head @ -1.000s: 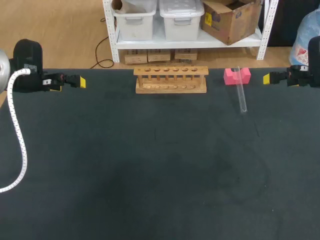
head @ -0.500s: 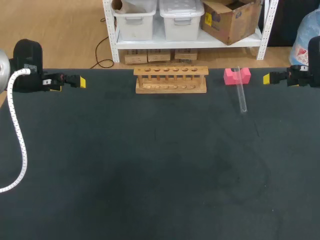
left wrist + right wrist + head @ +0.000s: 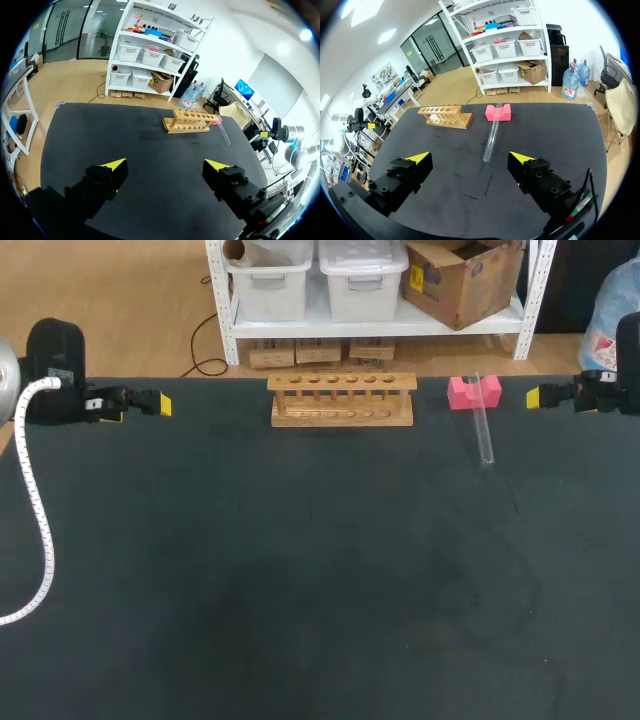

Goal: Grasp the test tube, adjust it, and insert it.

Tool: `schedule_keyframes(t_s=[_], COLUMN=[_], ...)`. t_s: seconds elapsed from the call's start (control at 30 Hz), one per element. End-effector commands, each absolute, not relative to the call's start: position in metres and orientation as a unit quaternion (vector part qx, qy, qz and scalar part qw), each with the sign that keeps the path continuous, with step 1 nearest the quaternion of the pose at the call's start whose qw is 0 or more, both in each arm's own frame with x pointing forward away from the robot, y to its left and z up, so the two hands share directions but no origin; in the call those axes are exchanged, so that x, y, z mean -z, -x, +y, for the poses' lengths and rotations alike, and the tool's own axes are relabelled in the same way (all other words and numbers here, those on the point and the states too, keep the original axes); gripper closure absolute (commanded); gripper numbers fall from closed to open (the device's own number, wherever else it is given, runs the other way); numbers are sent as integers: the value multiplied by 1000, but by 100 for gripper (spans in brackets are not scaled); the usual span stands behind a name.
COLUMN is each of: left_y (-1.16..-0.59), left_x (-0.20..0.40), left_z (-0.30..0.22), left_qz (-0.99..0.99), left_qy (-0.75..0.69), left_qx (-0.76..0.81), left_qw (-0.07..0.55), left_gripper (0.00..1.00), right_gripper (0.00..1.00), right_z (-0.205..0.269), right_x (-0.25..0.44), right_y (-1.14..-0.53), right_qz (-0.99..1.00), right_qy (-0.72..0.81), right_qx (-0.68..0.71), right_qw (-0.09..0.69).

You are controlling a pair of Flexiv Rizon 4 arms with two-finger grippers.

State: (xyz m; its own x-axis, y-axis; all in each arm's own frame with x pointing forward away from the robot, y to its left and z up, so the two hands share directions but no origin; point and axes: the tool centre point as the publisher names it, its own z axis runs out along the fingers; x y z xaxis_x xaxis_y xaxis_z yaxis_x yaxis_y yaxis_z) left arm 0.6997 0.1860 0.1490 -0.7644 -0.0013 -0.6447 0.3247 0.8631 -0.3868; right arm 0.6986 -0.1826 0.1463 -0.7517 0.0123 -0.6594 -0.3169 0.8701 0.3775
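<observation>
Left arm parked at the far left edge of the black table (image 3: 300, 590), left gripper (image 3: 164, 165) tilted down and pointing inward, fingers wide apart, holding nothing. Wooden test tube rack (image 3: 342, 400) stands upright at the far middle, well clear of both arms. Right of it, the clear test tube (image 3: 483, 430) lies with one end in the notch of a pink block (image 3: 473, 392), its other end on the table. Right arm at the far right edge, right gripper (image 3: 469, 158) facing inward, fingers spread, the tube ahead of them.
</observation>
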Motion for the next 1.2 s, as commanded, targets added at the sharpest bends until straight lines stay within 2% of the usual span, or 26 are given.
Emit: schedule_keyframes(t_s=[0.03, 0.87, 1.2], left_y=[-700, -702, -699], left_x=[-150, -151, -154], left_z=[185, 185, 185], left_qz=[909, 908, 884], left_qy=[-88, -98, -154], left_qx=[242, 237, 253], left_qw=[329, 332, 361], left_gripper=[0, 0, 0], right_gripper=[0, 0, 0], right_z=[-182, -182, -182], right_x=[-147, -147, -147], right_y=[-697, -697, -697], right_qz=[905, 905, 905], right_qy=[83, 83, 83], right_qx=[-238, -238, -238], right_qw=[342, 342, 342])
